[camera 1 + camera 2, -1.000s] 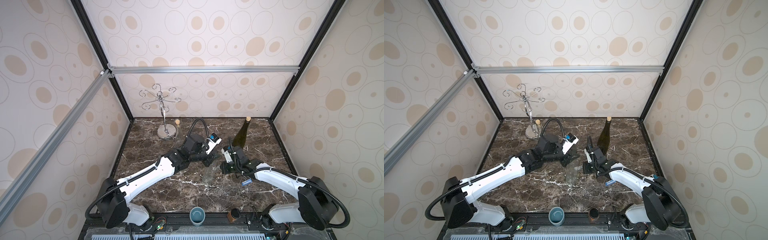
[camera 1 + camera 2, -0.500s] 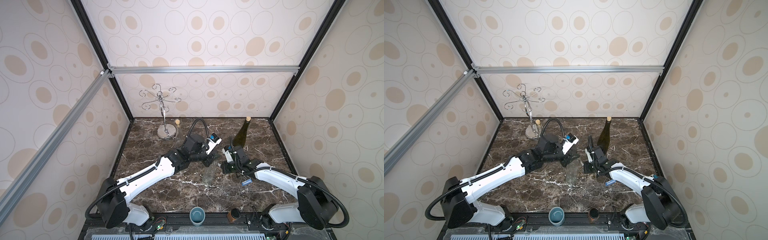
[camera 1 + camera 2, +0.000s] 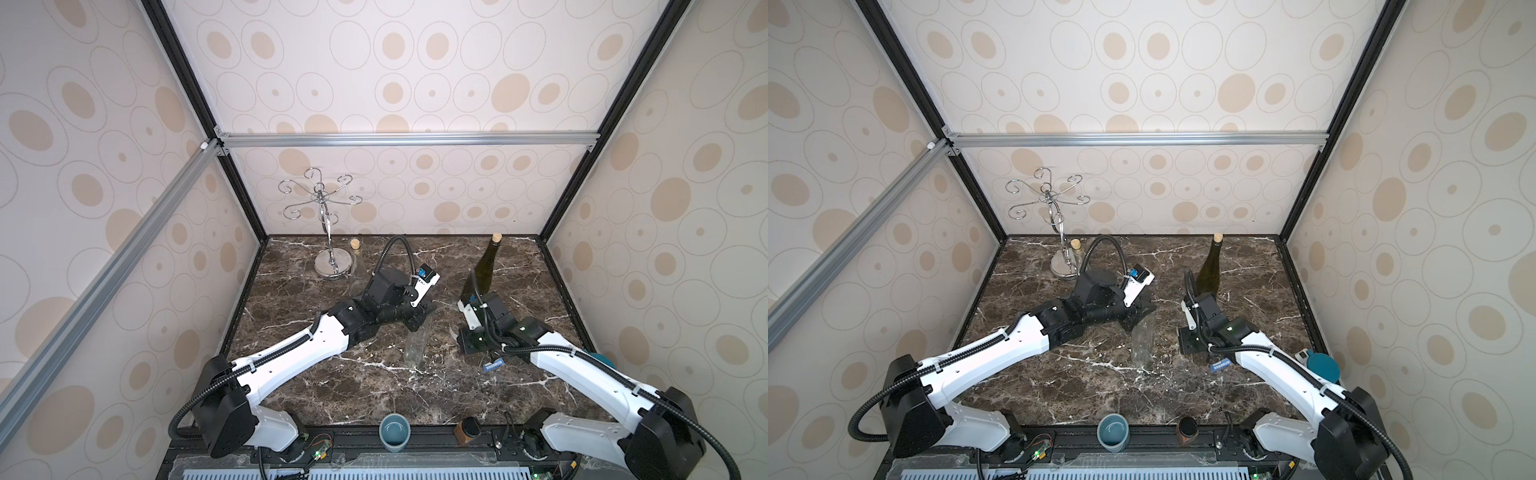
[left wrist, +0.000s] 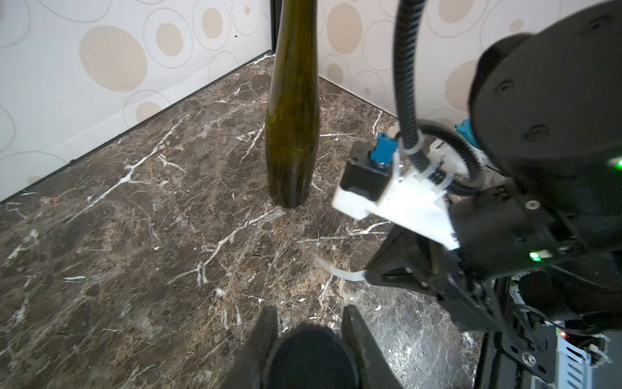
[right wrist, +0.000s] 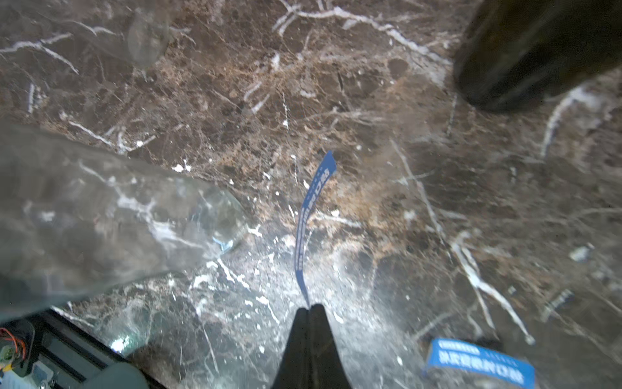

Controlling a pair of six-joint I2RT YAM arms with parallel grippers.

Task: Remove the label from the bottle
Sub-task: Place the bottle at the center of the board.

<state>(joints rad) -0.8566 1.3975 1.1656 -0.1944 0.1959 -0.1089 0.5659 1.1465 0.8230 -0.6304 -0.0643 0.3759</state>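
Pinching one end of a blue label strip (image 5: 313, 208), the right gripper (image 5: 309, 308) has its jaws pressed fully together, with only the thin film between them. The strip runs straight out ahead of the fingertips, its long axis in line with the fingers. It curls slightly, and its far end hangs free above the marble top (image 5: 370, 118), touching nothing.

The clear bottle (image 3: 417, 347) lies to the side of this gripper that faces the left arm, near the strip but apart from it. The strip therefore looks fully off the glass. The left gripper (image 4: 310, 310) is closed narrow on the bottle's top, and the body reaches down from it to the marble, apparently tilted. The glass is smooth, colourless and round, and no label shows on the part in view.

A second blue label piece (image 5: 481, 362) lies flat on the marble just beside the right gripper, on the side away from the clear bottle. A dark green bottle (image 4: 292, 134) stands upright beyond both grippers.

The next move likely turns on carrying the limp strip clear of the glass and letting go. Being sticky film, it may cling to a finger.
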